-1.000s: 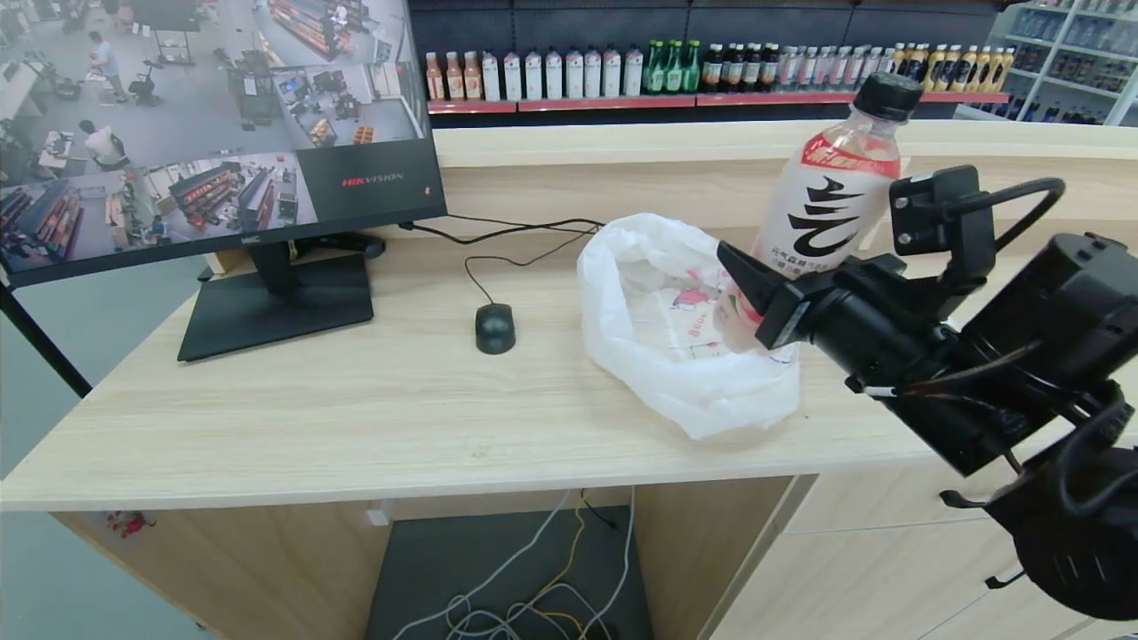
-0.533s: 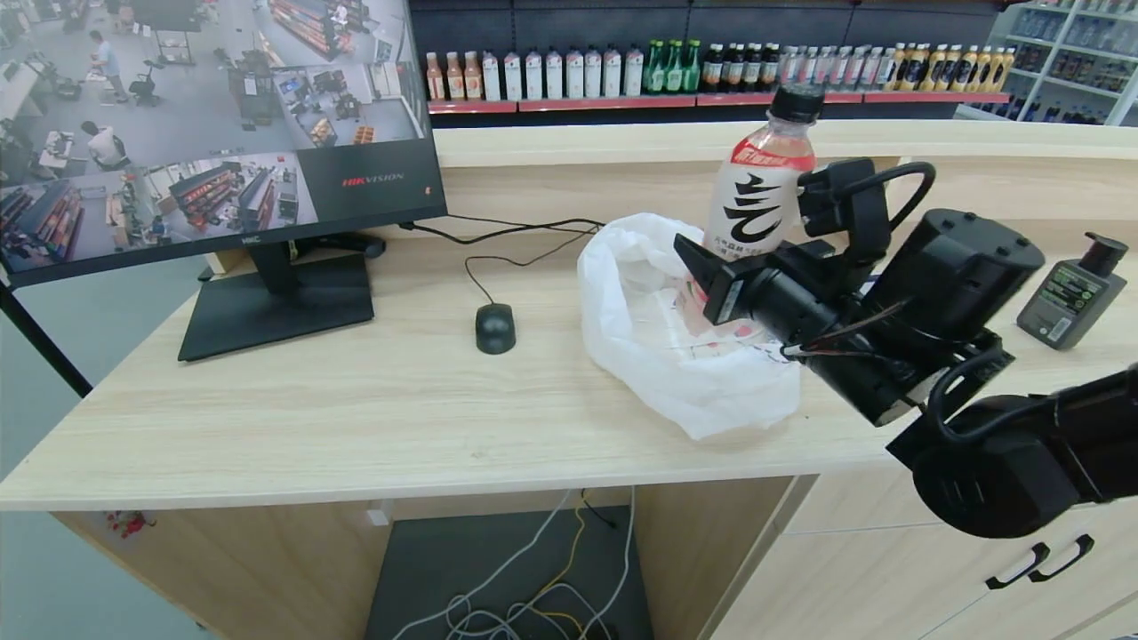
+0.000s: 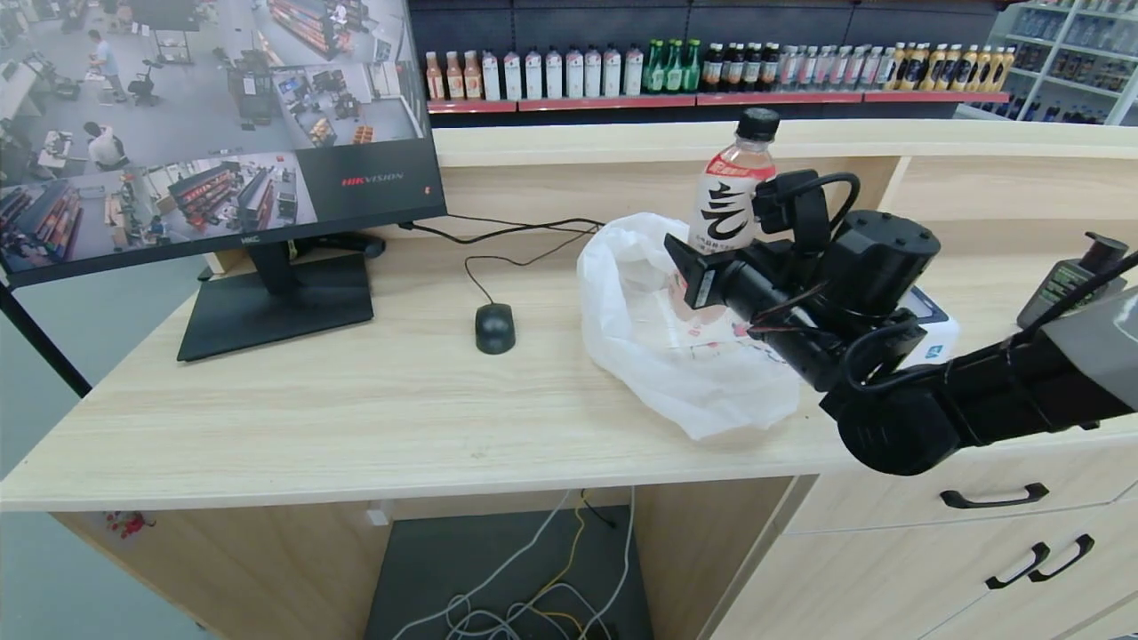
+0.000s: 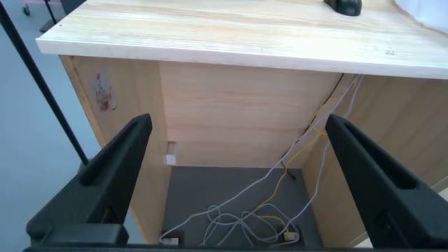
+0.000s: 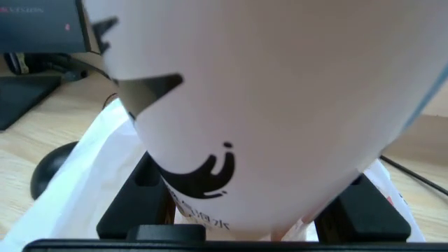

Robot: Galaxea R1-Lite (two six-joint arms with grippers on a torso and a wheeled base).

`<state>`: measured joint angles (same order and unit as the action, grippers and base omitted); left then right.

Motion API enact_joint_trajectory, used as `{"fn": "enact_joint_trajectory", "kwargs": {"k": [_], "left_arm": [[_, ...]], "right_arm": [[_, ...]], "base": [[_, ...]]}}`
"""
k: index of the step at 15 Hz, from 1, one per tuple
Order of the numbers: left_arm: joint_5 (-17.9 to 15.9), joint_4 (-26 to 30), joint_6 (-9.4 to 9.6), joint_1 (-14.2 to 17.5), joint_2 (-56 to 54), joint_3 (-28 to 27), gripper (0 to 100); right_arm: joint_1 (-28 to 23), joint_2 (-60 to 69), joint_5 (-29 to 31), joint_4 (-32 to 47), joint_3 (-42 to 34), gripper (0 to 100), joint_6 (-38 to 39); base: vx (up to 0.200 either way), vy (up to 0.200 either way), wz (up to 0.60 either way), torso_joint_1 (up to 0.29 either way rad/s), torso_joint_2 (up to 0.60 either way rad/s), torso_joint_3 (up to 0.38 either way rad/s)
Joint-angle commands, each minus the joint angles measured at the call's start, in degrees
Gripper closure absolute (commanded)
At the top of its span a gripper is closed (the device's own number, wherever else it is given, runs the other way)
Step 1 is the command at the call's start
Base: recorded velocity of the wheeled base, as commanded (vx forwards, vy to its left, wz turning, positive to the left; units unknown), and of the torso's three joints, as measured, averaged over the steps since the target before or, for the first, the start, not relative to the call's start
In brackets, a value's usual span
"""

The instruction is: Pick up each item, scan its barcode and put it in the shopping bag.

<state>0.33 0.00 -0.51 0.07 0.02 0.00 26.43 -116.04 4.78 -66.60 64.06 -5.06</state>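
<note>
A drink bottle (image 3: 727, 206) with a black cap, a red band and a white label stands nearly upright in my right gripper (image 3: 709, 286), which is shut on its lower part. It hangs over the open mouth of the white plastic shopping bag (image 3: 658, 356) lying on the wooden counter (image 3: 356, 400). In the right wrist view the bottle (image 5: 266, 105) sits between the dark fingers (image 5: 129, 206), with the bag (image 5: 84, 161) beneath. My left gripper (image 4: 238, 182) is open, low in front of the counter edge (image 4: 210, 49), with nothing between its fingers.
A black mouse (image 3: 494, 327) and a monitor (image 3: 213, 133) on its stand lie left of the bag. To the right are a white device (image 3: 933, 333) and a grey pump bottle (image 3: 1071, 283). Loose cables (image 4: 266, 210) hang under the counter. Drawers (image 3: 996, 498) sit below right.
My right arm has carried the bottle leftwards and away from the camera, from beside the bag to over its mouth. The pump bottle and the white device came into sight behind it.
</note>
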Motion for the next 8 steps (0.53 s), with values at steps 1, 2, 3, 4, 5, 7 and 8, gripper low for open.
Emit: {"fn": "enact_joint_trajectory", "kwargs": {"k": [1, 2, 3, 4, 5, 7, 8], "left_arm": [[0.0, 0.0, -0.02, 0.0, 0.0, 0.0, 0], [0.0, 0.0, -0.02, 0.0, 0.0, 0.0, 0], [0.0, 0.0, -0.02, 0.0, 0.0, 0.0, 0], [0.0, 0.0, -0.02, 0.0, 0.0, 0.0, 0], [0.0, 0.0, -0.02, 0.0, 0.0, 0.0, 0], [0.0, 0.0, -0.02, 0.0, 0.0, 0.0, 0], [0.0, 0.0, -0.02, 0.0, 0.0, 0.0, 0]], "right_arm": [[-0.2, -2.4, 0.0, -0.2, 0.7, 100, 0.3], [-0.3, -2.7, 0.1, -0.2, 0.7, 100, 0.8], [-0.6, -3.0, 0.1, -0.2, 0.7, 100, 0.8], [-0.8, -3.4, 0.1, -0.2, 1.1, 100, 0.8], [-0.9, -3.8, 0.1, -0.3, 1.2, 100, 0.9], [-1.3, -4.5, 0.0, -0.3, 1.3, 100, 0.9], [-1.4, -5.2, 0.0, -0.3, 1.4, 100, 1.3]], "base": [[0.0, 0.0, 0.0, 0.0, 0.0, 0.0], [0.0, 0.0, 0.0, 0.0, 0.0, 0.0], [0.0, 0.0, 0.0, 0.0, 0.0, 0.0], [0.0, 0.0, 0.0, 0.0, 0.0, 0.0], [0.0, 0.0, 0.0, 0.0, 0.0, 0.0], [0.0, 0.0, 0.0, 0.0, 0.0, 0.0], [0.0, 0.0, 0.0, 0.0, 0.0, 0.0]]}}
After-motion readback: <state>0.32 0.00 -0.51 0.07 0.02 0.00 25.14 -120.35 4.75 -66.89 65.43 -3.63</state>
